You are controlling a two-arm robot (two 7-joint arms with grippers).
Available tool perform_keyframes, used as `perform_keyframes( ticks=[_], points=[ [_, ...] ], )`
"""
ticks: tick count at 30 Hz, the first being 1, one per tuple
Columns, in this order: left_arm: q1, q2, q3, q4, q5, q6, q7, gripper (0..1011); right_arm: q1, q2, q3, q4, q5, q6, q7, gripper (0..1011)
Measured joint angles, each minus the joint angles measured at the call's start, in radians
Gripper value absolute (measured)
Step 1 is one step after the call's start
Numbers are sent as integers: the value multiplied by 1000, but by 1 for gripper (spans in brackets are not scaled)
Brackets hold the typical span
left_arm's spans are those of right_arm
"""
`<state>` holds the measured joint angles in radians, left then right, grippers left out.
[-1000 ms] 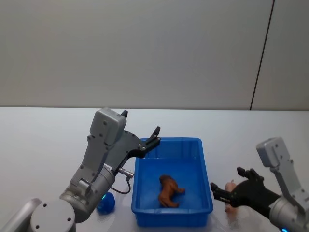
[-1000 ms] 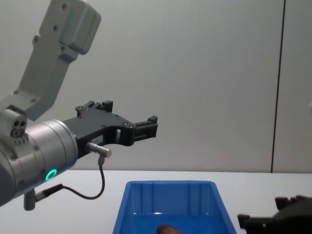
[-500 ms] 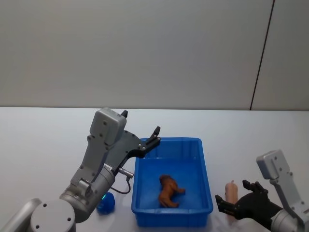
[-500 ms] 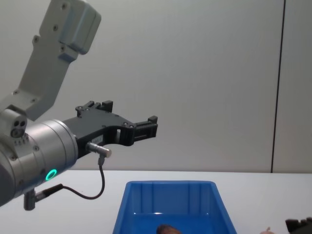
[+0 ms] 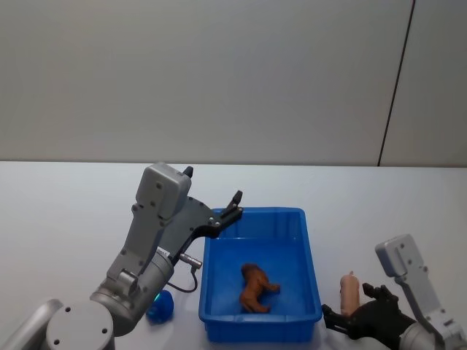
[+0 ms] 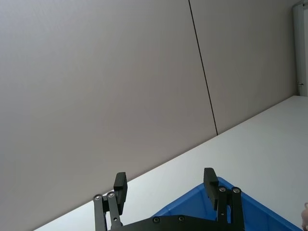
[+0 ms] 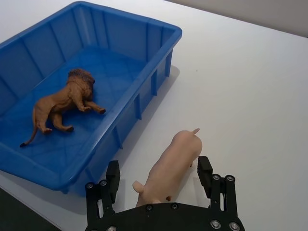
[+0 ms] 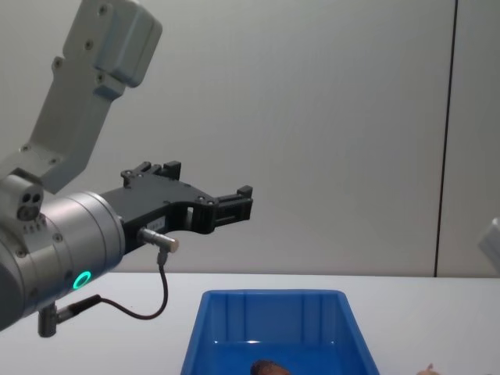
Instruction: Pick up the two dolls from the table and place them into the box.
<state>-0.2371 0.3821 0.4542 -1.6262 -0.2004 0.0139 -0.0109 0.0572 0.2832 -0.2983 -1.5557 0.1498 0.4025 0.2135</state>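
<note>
One doll, a brown toy lion (image 5: pixel 255 286) (image 7: pixel 62 103), lies inside the blue box (image 5: pixel 255 212) (image 7: pixel 130 14). The other, a pale pink toy pig (image 5: pixel 350 292) (image 7: pixel 175 161), lies on the white table (image 5: pixel 73 204) just right of the box. My right gripper (image 5: pixel 349 315) (image 7: pixel 159 172) is open at the pig's near end, one finger on each side of it, not closed on it. My left gripper (image 5: pixel 215 188) (image 8: pixel 209 181) (image 6: pixel 165 175) hangs open and empty above the box's left rim.
The box (image 8: pixel 273 297) sits at the table's near middle, its right wall close to the pig. A small blue rounded thing (image 5: pixel 159 306) shows beside the left arm's lower part. Bare tabletop lies beyond and to both sides of the box.
My right gripper has sunk out of the chest view, uncovering most of the pig. The left arm and the lion have not moved.
</note>
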Motion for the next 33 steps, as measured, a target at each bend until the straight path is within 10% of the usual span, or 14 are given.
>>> perform_keyframes(
  ticks=[24, 33],
  points=[
    [0, 0, 0, 0, 0, 0, 0, 1002, 17, -37, -7, 36, -12, 29, -101, 369],
    [0, 0, 0, 0, 0, 0, 0, 1001, 15, -41, 0, 17, -12, 1, -143, 362]
  ],
)
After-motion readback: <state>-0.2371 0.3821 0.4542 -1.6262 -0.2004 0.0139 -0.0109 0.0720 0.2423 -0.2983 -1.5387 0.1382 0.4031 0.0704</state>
